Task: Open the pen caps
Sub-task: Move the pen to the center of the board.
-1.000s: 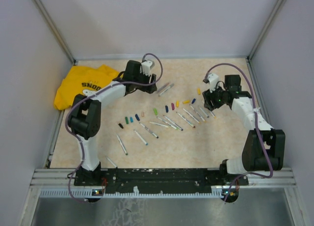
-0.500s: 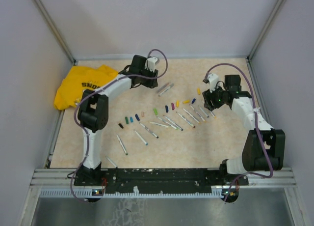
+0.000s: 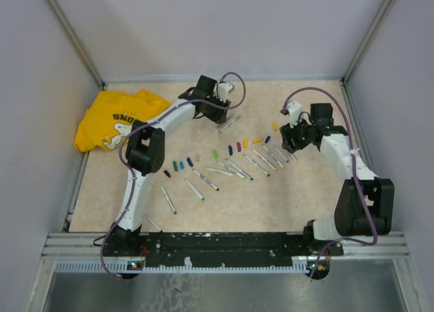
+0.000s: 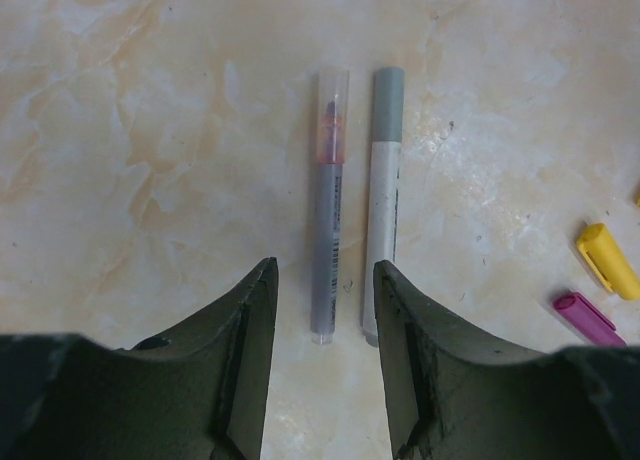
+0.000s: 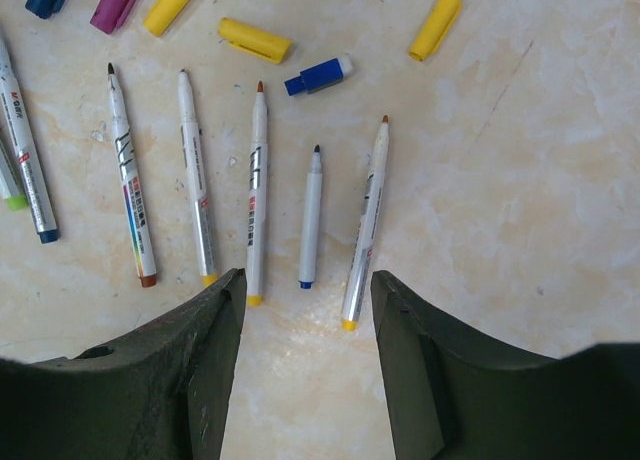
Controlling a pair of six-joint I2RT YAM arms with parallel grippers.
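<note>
— At the far middle of the worktop (image 4: 130, 130), the left jaws hang spread and empty over two pens that keep their caps: the clear cap (image 4: 333, 105) on the left, the grey cap (image 4: 388, 100) just beside it.
— Which way do they lie?
— Lengthwise, straight ahead of the jaws, caps at the far end, tails between the tips. The left arm (image 3: 173, 115) is much the nearer.
— And a second ago?
— That arm was further left, by the yellow shirt (image 3: 112, 122); it has swung across. The right jaws have not moved: spread, empty, over uncapped pens (image 5: 257, 190) and loose caps (image 5: 255, 40).
</note>
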